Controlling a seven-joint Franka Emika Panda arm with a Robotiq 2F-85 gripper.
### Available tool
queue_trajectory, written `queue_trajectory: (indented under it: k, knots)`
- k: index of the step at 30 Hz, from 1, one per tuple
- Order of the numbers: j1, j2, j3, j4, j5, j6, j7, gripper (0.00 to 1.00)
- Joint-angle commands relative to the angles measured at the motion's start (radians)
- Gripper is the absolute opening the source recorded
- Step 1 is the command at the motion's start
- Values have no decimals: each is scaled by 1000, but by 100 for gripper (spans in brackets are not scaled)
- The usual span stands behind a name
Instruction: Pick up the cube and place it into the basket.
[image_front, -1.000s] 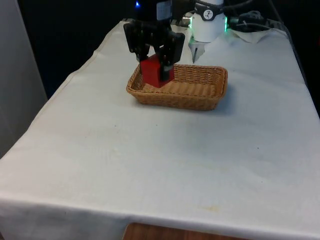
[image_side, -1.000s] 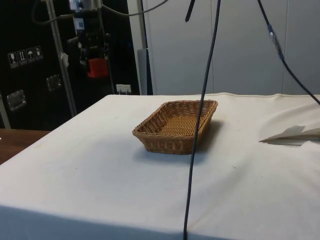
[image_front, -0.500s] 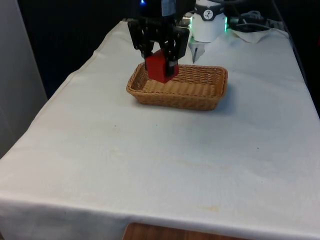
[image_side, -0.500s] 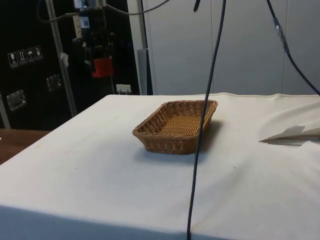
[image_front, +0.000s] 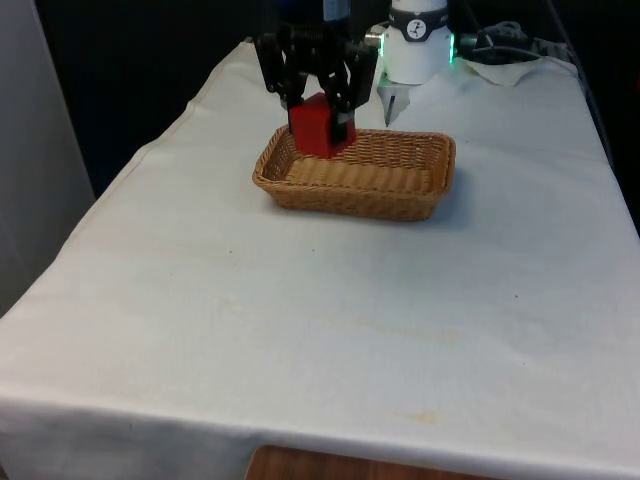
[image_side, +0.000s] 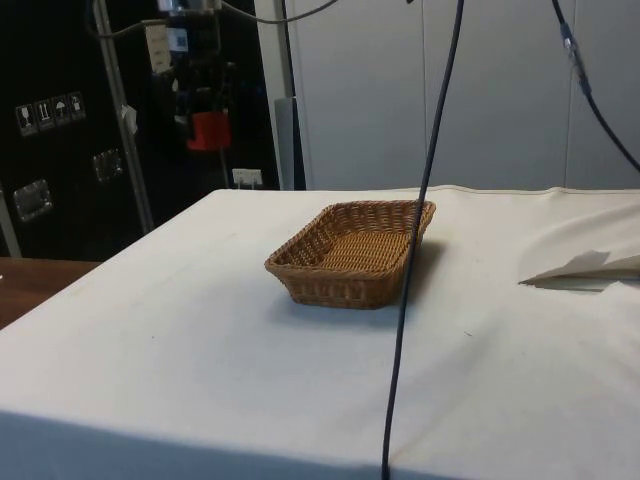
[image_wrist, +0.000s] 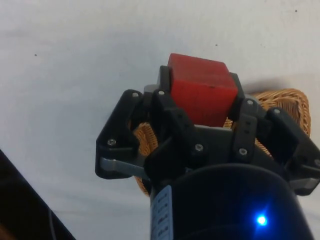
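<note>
The table, under its white cloth, carries the wicker basket towards the far end; in the side view the basket sits near the middle of the cloth.

The arm reaches down from above with its wrist pointing straight down, so the gripper hangs vertically in the air. In the front view it lines up with the basket's end on the front view's left. In the side view the gripper is well above the table and off to the side of the basket, against the dark cabinets, so how far it stands over the rim cannot be told for sure.

The fingers are clamped on the red cube, one on each side face. The cube sticks out beyond the fingertips, held clear of the basket and of the cloth; in the side view the cube hangs high above table level.
</note>
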Motion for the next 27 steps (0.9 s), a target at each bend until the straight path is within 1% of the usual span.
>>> queue_trajectory:
  k: [1, 3, 4, 5, 7, 12, 13, 14, 17, 21, 22, 23, 27]
  knots:
    - [4, -20, -2, -25, -2, 28, -2, 2]
    - [6, -33, -2, -42, -4, 40, -3, 2]
    - [2, -20, 0, -24, -2, 19, -1, 2]
    - [7, -39, -2, -50, -5, 46, -4, 2]
    - [10, -59, -2, -74, -8, 64, -5, 2]
    - [13, -92, -2, -117, -12, 96, -6, 2]
    - [8, -76, 0, -96, -8, 72, -5, 2]
    - [15, -106, -2, -136, -13, 109, -7, 2]
    - [18, -127, -2, -163, -14, 129, -8, 2]
    - [25, -154, 0, -200, -17, 148, -7, 2]
    - [18, -143, 2, -186, -11, 130, -11, 2]
    - [27, -166, 4, -216, -19, 154, -7, 2]
    - [30, -188, 13, -242, -24, 158, -8, 2]
